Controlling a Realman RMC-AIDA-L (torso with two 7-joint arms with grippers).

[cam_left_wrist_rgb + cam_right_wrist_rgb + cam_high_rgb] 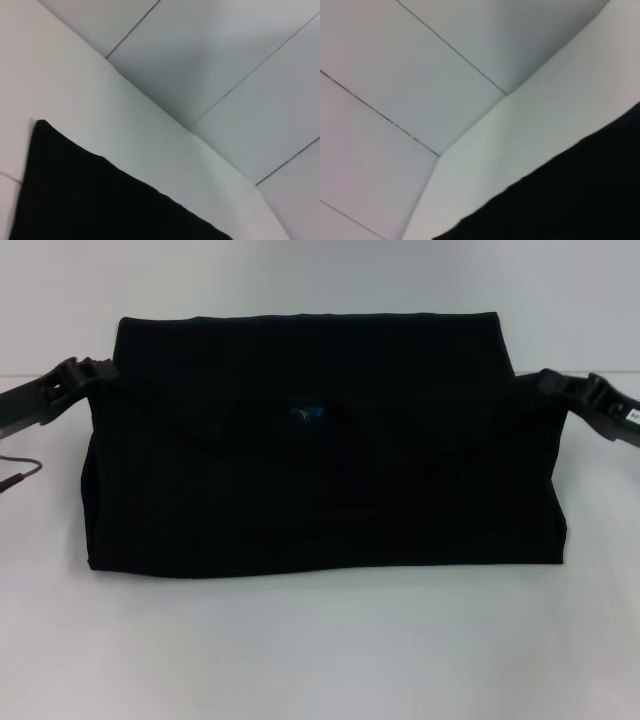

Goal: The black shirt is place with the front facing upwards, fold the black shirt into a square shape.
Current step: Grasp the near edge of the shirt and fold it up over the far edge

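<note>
Black shirt [320,460] lies folded into a wide band across the middle of the white desk [320,650], its small blue neck label [305,414] showing near the centre of the cloth. Left pincer [88,373] is at the shirt's upper left corner and right pincer [553,383] at its upper right corner, each touching the fabric's edge, and both are pinching the cloth. Both wrist views show only a black cloth edge against the pale desk.
</note>
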